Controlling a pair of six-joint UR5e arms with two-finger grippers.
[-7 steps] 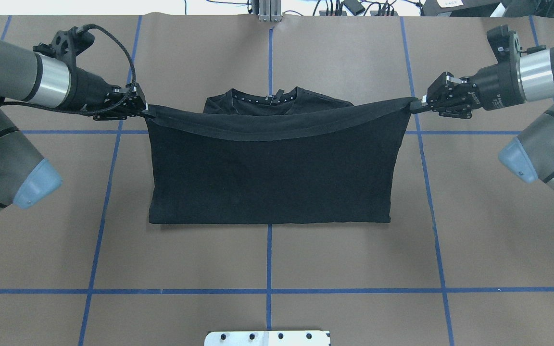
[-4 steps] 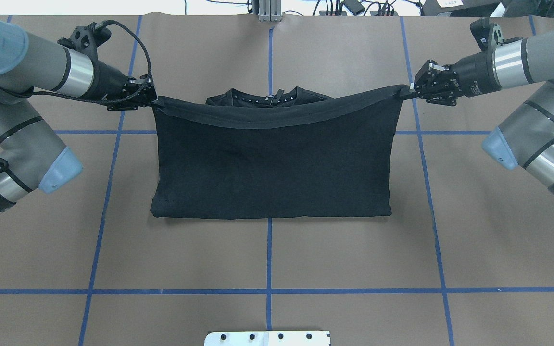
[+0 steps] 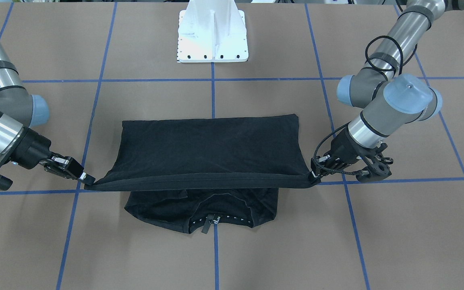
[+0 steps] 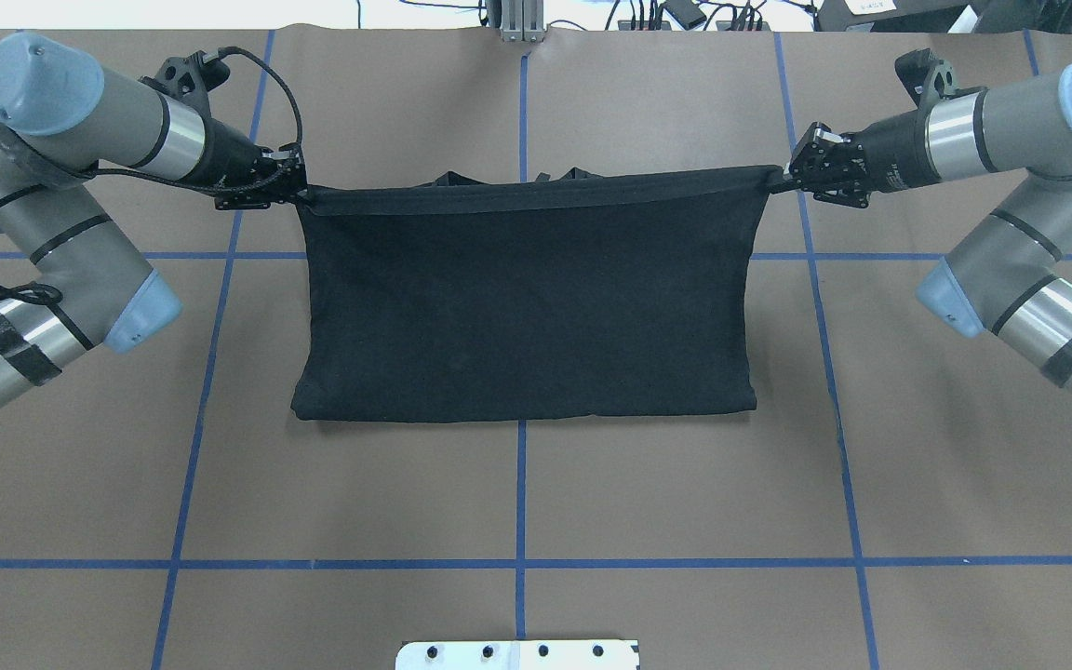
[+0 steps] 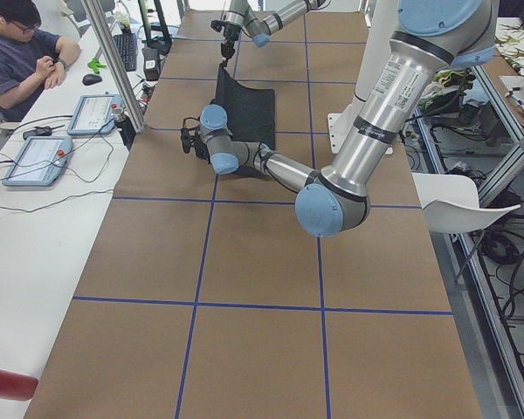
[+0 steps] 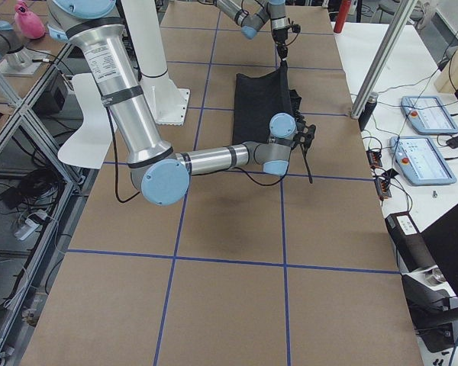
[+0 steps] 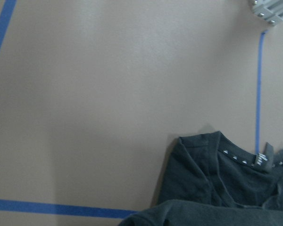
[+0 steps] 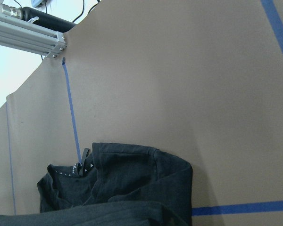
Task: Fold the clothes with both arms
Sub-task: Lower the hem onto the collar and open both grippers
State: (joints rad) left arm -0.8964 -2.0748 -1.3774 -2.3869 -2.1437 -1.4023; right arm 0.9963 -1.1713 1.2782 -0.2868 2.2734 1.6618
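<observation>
The black T-shirt point(image 4: 527, 307) lies folded on the brown table, plain side up. Its upper layer's hem is lifted off the table and stretched taut between both grippers. My left gripper point(image 4: 299, 194) is shut on the hem's left corner and shows on the front-facing view's right point(image 3: 313, 177). My right gripper point(image 4: 778, 179) is shut on the opposite corner point(image 3: 87, 177). The collar point(image 3: 216, 219) with its label rests on the table beneath the raised hem. It also shows in the left wrist view point(image 7: 245, 160) and the right wrist view point(image 8: 80, 169). No logo is visible.
The white pedestal base point(image 3: 212, 36) stands behind the shirt on the robot's side. Blue tape lines point(image 4: 519, 563) grid the table. An aluminium post point(image 4: 519, 19) and cables sit at the far edge. A person point(image 5: 22, 52) sits at a side desk with control tablets point(image 5: 37, 160).
Both grippers carried the hem farther from the robot, over the collar. The sagging hem has pulled straight and now hides nearly all of the collar in the overhead view.
</observation>
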